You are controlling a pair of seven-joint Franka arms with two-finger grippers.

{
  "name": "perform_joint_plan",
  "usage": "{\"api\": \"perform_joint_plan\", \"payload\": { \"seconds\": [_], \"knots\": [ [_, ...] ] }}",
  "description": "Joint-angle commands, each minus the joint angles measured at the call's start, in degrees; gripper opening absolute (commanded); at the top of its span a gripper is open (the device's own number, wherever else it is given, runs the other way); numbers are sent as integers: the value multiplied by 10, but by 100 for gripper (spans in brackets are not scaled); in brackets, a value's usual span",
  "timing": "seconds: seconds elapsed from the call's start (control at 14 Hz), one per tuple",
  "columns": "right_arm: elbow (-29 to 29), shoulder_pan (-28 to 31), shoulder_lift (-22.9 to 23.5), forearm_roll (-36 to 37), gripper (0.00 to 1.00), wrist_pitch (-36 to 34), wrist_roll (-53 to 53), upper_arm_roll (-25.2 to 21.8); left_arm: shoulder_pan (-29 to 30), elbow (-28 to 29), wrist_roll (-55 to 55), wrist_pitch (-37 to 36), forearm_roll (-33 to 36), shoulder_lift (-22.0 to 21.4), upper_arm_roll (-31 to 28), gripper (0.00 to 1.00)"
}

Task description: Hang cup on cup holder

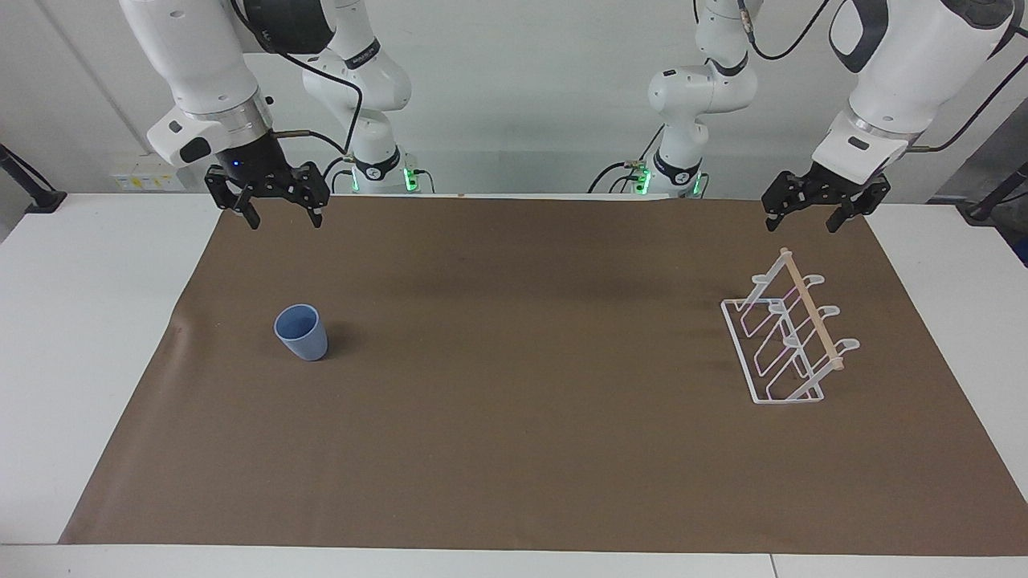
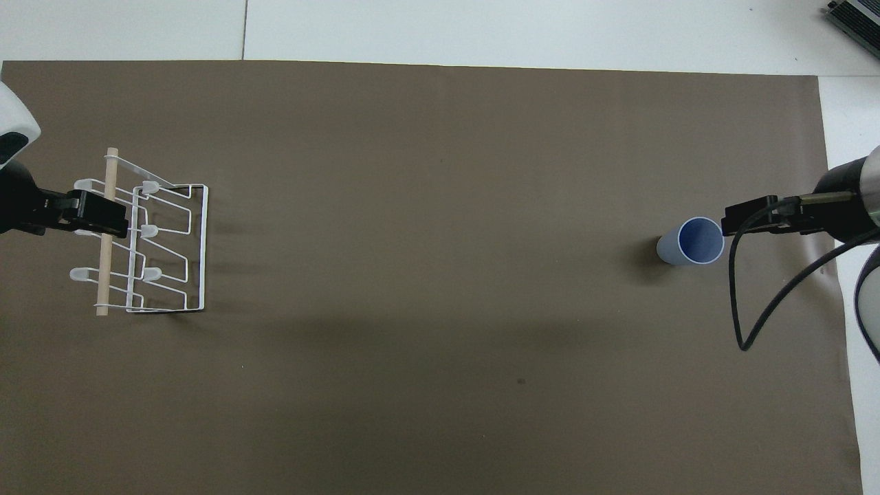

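- Cup [image 1: 302,332] work has not begun: both grippers hang raised, and neither holds anything.
- Right gripper [image 1: 283,212] is over the mat at the right arm's end, its two fingers spread apart with nothing between them.
- Left gripper [image 1: 811,218] is over the mat at the left arm's end, high above the rack; its fingers also stand apart and empty (this arm looks to be waiting).
- About as far from the robots as the right gripper, the cup stands upright on the mat, mouth up, so its long axis is vertical.
- My reading is that the right arm is plainly the nearer one and should take the cup: it lies almost below that gripper, so the move is mainly down.
- Rack [image 1: 783,341] sits at the left arm's end, well apart from the cup, at about the same reach from the robots; its prongs [image 1: 813,281] are all bare.
- Carrying the cup will mean crossing nearly the whole mat, or a handover.
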State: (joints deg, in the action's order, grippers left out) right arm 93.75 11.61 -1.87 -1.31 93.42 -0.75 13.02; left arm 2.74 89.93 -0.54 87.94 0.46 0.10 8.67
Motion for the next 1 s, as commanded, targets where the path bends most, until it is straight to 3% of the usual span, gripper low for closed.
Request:
{"api": "perform_joint_plan", "payload": {
  "seconds": [0.0,0.43,0.93],
  "knots": [
    [20,11,-18,-12,100,8,6,3,7,20,4,7,-2,-17,1,100],
    [27,18,-19,-12,100,13,23,3,7,20,4,7,-2,-18,1,100],
    [136,19,-38,-12,100,156,22,3,7,20,4,7,-2,-17,2,100]
  ]
}}
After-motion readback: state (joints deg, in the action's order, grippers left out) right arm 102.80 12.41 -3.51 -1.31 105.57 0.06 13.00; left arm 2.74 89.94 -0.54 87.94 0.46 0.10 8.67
